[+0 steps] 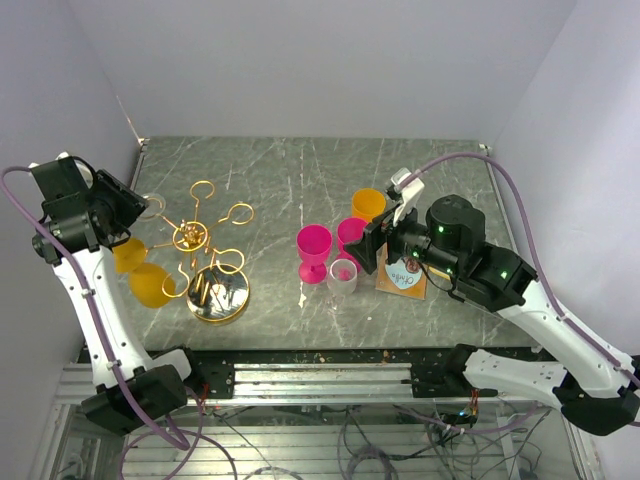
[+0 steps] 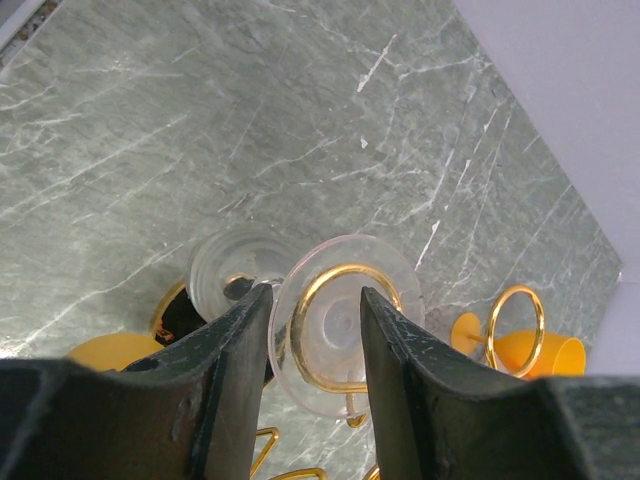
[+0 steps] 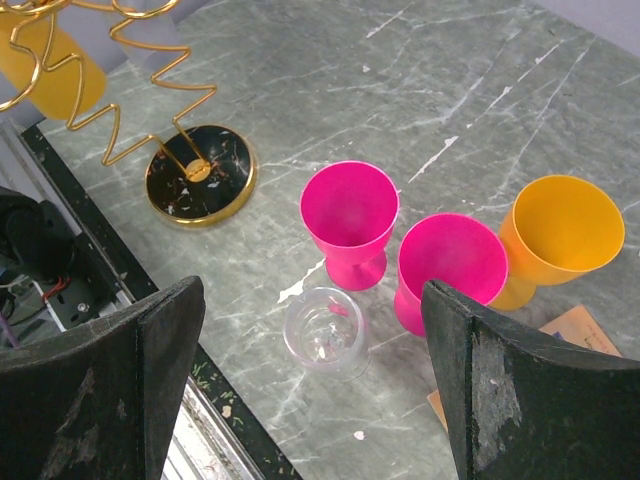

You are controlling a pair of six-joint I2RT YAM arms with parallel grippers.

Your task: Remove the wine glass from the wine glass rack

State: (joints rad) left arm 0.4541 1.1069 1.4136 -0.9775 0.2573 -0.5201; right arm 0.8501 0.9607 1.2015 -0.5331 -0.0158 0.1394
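my left claw [image 2: 315,300] straddles the wine glass [image 2: 338,328] foot hanging in the wine glass rack [image 2: 345,269] loop — can't tell if gripping; my right claw [image 3: 310,290] gapes, empty.

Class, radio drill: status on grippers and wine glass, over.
Left gripper open, straddling clear wine glass hung on rack. Right gripper open over pink cups. Orange glasses hang close by.

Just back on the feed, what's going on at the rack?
The left gripper is at the wine glass rack, its jaws apart on either side of the clear foot of a wine glass hung in a gold loop; no firm grip shows yet. The right gripper hangs open over two pink glasses, an orange glass and a small clear cup standing on the table.
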